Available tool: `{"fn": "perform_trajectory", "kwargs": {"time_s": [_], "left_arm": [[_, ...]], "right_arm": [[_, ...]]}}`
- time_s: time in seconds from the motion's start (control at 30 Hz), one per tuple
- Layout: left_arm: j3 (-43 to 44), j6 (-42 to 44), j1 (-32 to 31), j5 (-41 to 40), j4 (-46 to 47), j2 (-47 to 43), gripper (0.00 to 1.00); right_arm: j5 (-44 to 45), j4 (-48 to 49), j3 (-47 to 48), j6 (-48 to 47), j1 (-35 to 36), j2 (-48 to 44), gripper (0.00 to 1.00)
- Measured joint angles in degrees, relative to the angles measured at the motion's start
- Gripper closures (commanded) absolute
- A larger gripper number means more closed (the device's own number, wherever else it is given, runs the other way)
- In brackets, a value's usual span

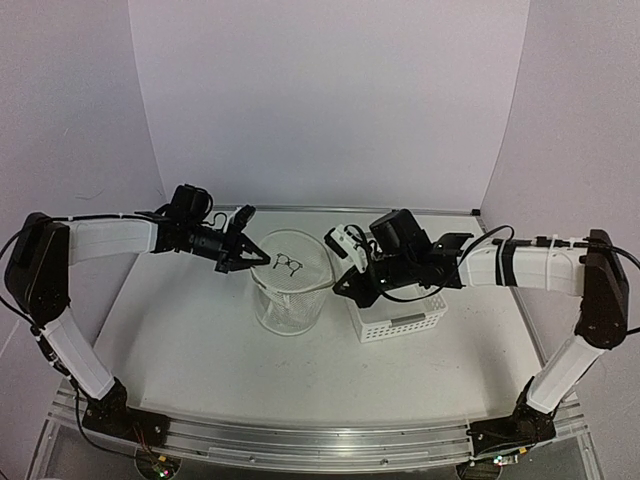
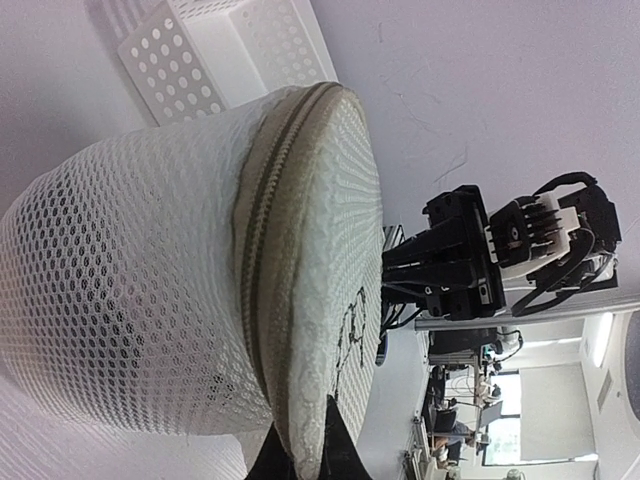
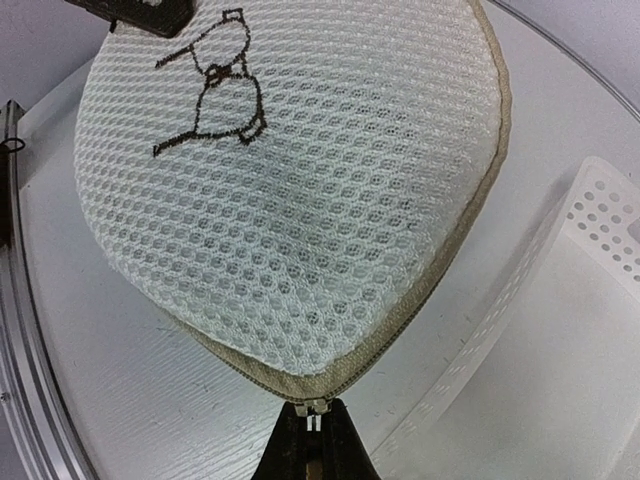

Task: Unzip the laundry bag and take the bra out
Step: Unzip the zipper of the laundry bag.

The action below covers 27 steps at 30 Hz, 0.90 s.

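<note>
The laundry bag (image 1: pixel 288 295) stands upright as a white mesh cylinder in the middle of the table, with a black mark on its lid (image 3: pixel 215 80). Its beige zipper (image 2: pixel 262 240) runs round the top edge and looks closed. My left gripper (image 1: pixel 260 258) is shut on the bag's top rim at the left, and the rim sits pinched between its jaws in the left wrist view (image 2: pixel 310 462). My right gripper (image 1: pixel 340 289) is at the bag's right edge, shut on the metal zipper pull (image 3: pixel 316 406). The bra is hidden; no yellow shows through the mesh.
A white perforated plastic basket (image 1: pixel 405 318) stands just right of the bag, under my right arm. It also shows in the right wrist view (image 3: pixel 585 340) and in the left wrist view (image 2: pixel 215 45). White walls enclose the table at the back and sides.
</note>
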Motion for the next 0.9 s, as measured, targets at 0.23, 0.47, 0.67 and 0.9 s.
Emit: {"fn": "perform_trajectory", "kwargs": {"time_s": [0.23,0.47,0.67,0.9], "left_arm": [[2.5,1.4,0.0,-1.4,-2.4,2.7,0.80],[5.0,2.1,2.2,-5.3,-5.0,3.3,0.51],[5.4,0.9,5.5,-10.9,-7.8,3.2,0.35],[4.9,-0.6,5.9,-14.3,-10.4,-1.3,0.29]], "right_arm": [[-0.9,1.0,-1.5,3.2,0.0,-0.3,1.00],[-0.8,0.5,-1.5,6.6,0.9,-0.3,1.00],[-0.5,0.1,0.1,10.4,2.4,0.4,1.00],[0.4,0.8,5.0,15.2,4.8,4.5,1.00]]}}
